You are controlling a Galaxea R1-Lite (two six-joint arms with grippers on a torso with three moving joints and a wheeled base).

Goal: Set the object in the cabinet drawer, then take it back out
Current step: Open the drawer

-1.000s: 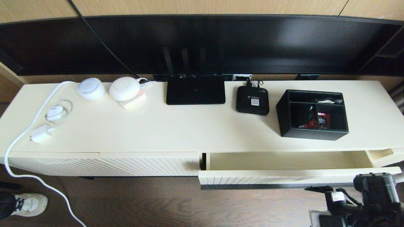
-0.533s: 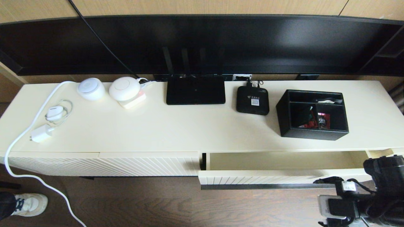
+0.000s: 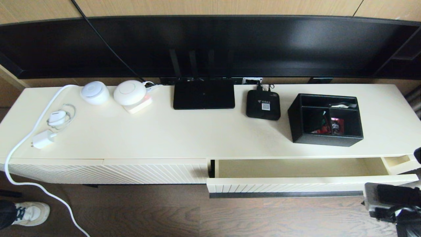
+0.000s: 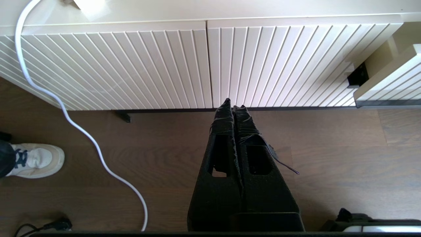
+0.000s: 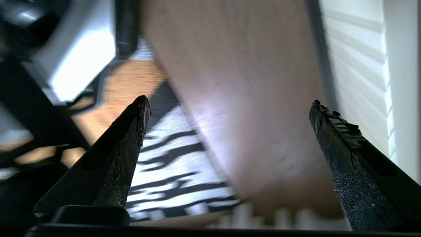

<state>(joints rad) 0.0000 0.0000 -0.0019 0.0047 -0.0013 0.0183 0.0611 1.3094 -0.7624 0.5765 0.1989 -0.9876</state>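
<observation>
Overhead, the black rectangular three-compartment organizer box [image 3: 326, 119] sits on the cream cabinet top [image 3: 184, 131] toward its right end, near the front edge, directly behind the pulled-out cream ribbed drawer [image 3: 296, 184] with its dark handle strip, while the right arm shows only at the lower right corner, below the drawer's right end. Left wrist view: left gripper [image 4: 233, 107], fingers pressed together, hangs over the brown wood floor [image 4: 329, 158] facing the closed ribbed cabinet front [image 4: 210, 65]. Right wrist view: right gripper [image 5: 230, 105] spread wide, nothing between its fingers, ribbed cream panel alongside.
</observation>
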